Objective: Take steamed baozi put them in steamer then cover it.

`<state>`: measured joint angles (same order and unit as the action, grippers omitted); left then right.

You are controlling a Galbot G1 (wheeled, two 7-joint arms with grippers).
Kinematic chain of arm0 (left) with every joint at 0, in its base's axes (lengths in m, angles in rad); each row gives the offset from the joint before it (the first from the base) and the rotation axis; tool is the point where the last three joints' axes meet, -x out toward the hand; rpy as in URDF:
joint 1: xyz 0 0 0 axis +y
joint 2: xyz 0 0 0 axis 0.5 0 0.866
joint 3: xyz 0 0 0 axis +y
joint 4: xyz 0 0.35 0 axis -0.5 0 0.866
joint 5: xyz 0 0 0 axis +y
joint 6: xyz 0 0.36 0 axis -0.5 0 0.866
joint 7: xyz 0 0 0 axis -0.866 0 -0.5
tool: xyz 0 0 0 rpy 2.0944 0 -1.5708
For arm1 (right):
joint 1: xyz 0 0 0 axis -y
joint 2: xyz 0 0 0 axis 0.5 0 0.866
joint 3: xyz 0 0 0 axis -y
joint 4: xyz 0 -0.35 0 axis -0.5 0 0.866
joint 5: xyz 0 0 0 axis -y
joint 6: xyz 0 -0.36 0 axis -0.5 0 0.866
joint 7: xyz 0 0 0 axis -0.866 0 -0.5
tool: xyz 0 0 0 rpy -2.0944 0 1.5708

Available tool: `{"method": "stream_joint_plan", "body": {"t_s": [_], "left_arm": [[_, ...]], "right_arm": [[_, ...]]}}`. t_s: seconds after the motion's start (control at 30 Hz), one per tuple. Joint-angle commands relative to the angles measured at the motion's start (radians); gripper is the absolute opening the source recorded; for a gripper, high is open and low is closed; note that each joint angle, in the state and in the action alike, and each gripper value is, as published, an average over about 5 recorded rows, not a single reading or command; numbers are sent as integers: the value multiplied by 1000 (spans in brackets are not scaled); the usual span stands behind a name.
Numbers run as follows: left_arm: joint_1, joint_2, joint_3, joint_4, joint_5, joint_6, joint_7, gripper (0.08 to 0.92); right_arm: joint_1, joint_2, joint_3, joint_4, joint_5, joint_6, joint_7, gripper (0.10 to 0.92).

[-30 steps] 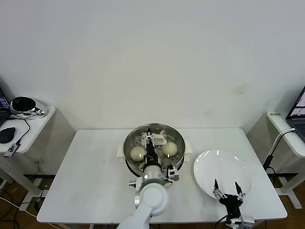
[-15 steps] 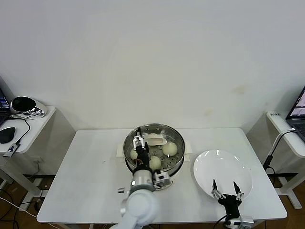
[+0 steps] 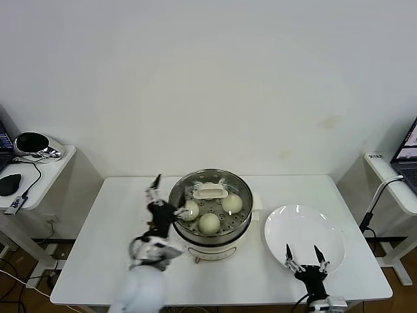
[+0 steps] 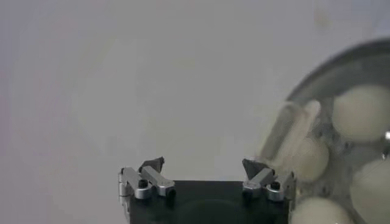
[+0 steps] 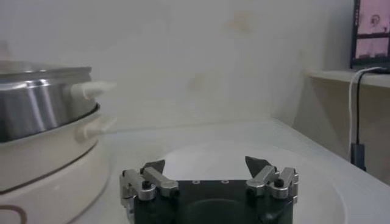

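Observation:
The steamer [image 3: 242,188] stands mid-table, a shiny steel pot on a cream base. Three round cream baozi lie on its perforated tray: one at the left [image 3: 191,209], one at the front [image 3: 209,223], one at the right [image 3: 232,203]. A clear lid with a white handle [image 3: 210,191] lies on the pot. My left gripper [image 3: 164,194] hovers just outside the pot's left rim, open and empty. Its wrist view shows the gripper [image 4: 207,165] over bare table with the baozi [image 4: 364,112] off to the side. My right gripper [image 3: 302,253] [image 5: 207,163] waits open over the plate's near edge.
An empty white plate [image 3: 303,225] [image 5: 317,176] lies right of the steamer [image 5: 36,103]. A side table [image 3: 39,176] at far left carries a mouse and a dark round object. Another side table [image 3: 391,176] at far right holds a laptop, with a cable hanging down.
My left gripper has pulled back from over the tray to the pot's left side and opened wide. The front baozi now lies in plain view under the clear lid. The right gripper has barely moved.

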<state>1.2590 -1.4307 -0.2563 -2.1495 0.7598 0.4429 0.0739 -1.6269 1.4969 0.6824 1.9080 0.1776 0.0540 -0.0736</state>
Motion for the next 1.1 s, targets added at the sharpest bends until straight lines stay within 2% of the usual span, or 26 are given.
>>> {"method": "stream_joint_plan", "body": {"t_s": [0.03,0.2,0.33,0.67,1.1], "left_arm": [[362,-36,-471,-7,-582,-298,-122,823],[491,-58,-465,22,-645,-309,-124,823],[547,-57,-415,45,-672,-287,-101,823],[631,-55,-299,23,-636,-254,-88,823],[666,-66,-301,-19,-625,-243,-93,823]], "right_arm": [[-76,-110,-95,51,6,18,10,823],[-98,-90,-121,90,16,-40,40,823],[-124,-90,-121,133,9,-105,27,823],[-187,-124,-75,194,8,-154,14,823],[-200,-115,-52,187,-14,-117,34,823]]}}
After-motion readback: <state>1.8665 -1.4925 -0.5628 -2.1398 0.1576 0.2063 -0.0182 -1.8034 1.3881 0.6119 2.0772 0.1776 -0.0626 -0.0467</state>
